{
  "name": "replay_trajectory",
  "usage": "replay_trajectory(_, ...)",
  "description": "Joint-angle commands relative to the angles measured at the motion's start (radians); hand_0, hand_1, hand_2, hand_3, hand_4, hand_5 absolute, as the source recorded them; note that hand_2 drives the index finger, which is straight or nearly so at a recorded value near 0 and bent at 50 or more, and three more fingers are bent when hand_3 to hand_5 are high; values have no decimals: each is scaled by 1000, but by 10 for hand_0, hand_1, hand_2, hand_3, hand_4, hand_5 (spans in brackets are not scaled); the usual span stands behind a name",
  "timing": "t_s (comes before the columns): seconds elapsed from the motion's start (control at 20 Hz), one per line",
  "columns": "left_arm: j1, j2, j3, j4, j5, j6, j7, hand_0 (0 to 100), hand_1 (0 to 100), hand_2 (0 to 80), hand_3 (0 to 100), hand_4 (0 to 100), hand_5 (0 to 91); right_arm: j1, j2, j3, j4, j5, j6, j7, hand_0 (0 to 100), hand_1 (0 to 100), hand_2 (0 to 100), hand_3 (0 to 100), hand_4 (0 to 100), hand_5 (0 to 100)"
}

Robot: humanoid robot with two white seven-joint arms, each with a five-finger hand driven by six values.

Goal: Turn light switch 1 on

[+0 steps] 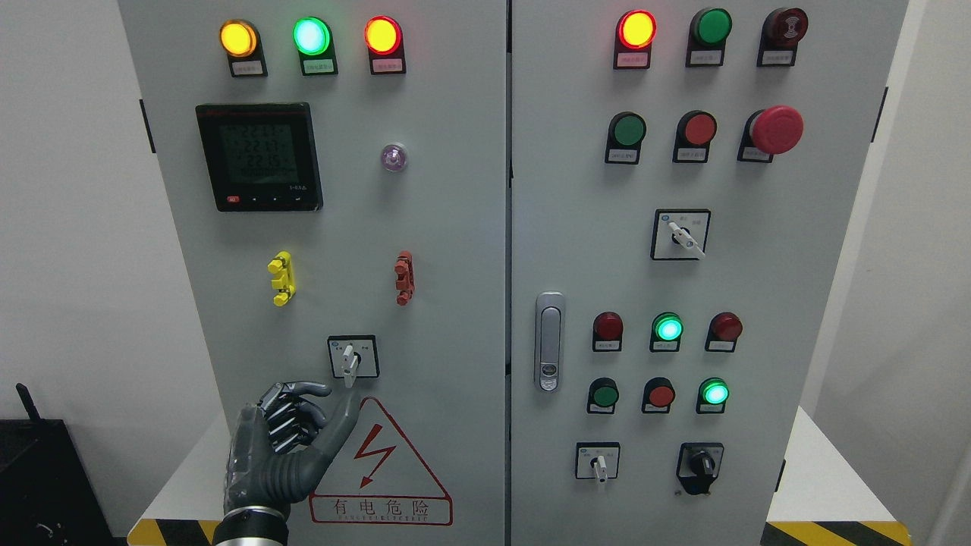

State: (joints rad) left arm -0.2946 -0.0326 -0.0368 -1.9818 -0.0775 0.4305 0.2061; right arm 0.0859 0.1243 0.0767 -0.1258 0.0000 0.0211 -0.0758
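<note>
Left robot hand (292, 440) rises at lower left in front of grey cabinet door (334, 227), fingers loosely curled, thumb stretched up-right, holding nothing. Thumb tip sits just below rotary switch (353, 358); contact with handle unclear. Switch handle points straight down, low on left door, above red-bordered warning triangle (379, 462). Higher up: yellow clip (281, 277), red clip (404, 277), black digital meter (259, 157).

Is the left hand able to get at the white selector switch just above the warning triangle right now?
Probably yes. The left hand sits just below the selector switch, thumb raised near its handle, with nothing between them on the cabinet door.
</note>
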Motion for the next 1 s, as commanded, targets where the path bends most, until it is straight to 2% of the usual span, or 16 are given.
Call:
replay_trajectory(0.0, -24, -15, -8, 31, -1, 2, 4, 0, 678, 507, 839, 879, 815, 0, 0, 0, 0, -25, 0, 1, 0, 0, 0, 0, 0, 0)
replay_trajectory(0.15, -35, -17, -9, 43, 1, 4, 21, 0, 676, 512, 840, 879, 817, 0, 0, 0, 0, -25, 0, 1, 0, 0, 0, 0, 0, 0)
replay_trajectory(0.95, -70, -24, -9, 58, 7, 68, 38, 0, 667, 544, 865, 898, 825, 0, 0, 0, 0, -25, 0, 1, 0, 0, 0, 0, 0, 0)
